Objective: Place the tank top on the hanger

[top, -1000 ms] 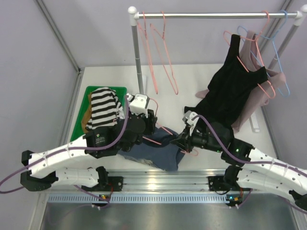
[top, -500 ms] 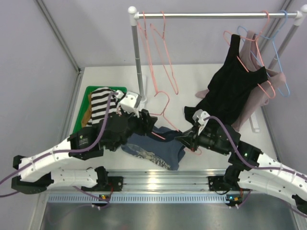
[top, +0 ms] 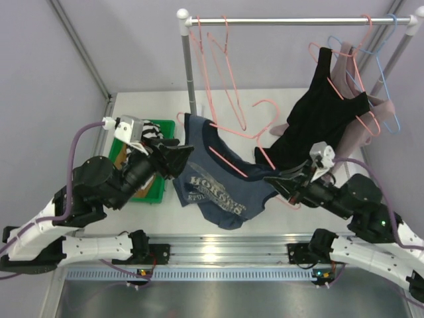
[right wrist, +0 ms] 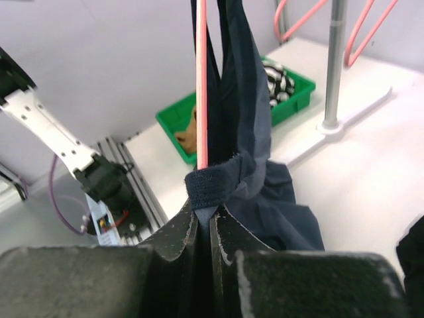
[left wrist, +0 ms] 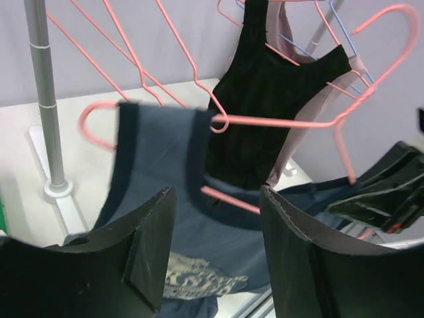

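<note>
Raised tank top (top: 222,192), print partly legible, drapes hanger (right wrist: 201,79) in right gripper (right wrist: 204,222); left gripper (left wrist: 215,222) wide.

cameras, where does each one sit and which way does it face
Top external: above and behind the arms, looking down on the table; both arms show.
Left wrist: on the left arm, facing the rack pole; open left gripper at bottom.
Right wrist: on the right arm, facing the green bin; shut right gripper at bottom.
Shared: all three show the tank top and hanger.

Matt cloth tank top (top: 225,193), wire hanger (left wrist: 285,123)
</note>
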`<action>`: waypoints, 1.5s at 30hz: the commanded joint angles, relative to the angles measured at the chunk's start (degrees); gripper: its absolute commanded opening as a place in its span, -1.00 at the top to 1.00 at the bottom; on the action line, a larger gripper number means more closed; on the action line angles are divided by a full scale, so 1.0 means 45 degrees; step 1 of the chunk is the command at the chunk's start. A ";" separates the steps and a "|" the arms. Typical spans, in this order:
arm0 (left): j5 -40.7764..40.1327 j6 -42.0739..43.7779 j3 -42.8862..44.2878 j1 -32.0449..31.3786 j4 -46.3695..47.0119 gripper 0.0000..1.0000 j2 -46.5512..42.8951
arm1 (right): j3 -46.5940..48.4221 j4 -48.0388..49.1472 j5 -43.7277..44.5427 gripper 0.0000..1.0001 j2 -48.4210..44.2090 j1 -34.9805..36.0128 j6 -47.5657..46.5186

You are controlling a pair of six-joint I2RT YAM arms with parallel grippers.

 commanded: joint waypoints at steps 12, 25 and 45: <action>-0.0400 0.0658 0.0164 0.0030 0.1120 -0.15 0.0311 | 0.6308 -0.3990 0.2140 1.00 -0.0318 -0.0052 -0.0199; -0.0380 0.0814 0.0261 0.0030 0.1198 -0.15 0.0585 | 1.4471 -0.8737 0.3489 1.00 0.2494 -0.0071 -0.0960; -0.0497 0.0736 -0.0012 0.0030 0.1256 -0.15 0.1015 | 1.3368 -0.9893 0.5518 1.00 0.2768 -0.0032 -0.0473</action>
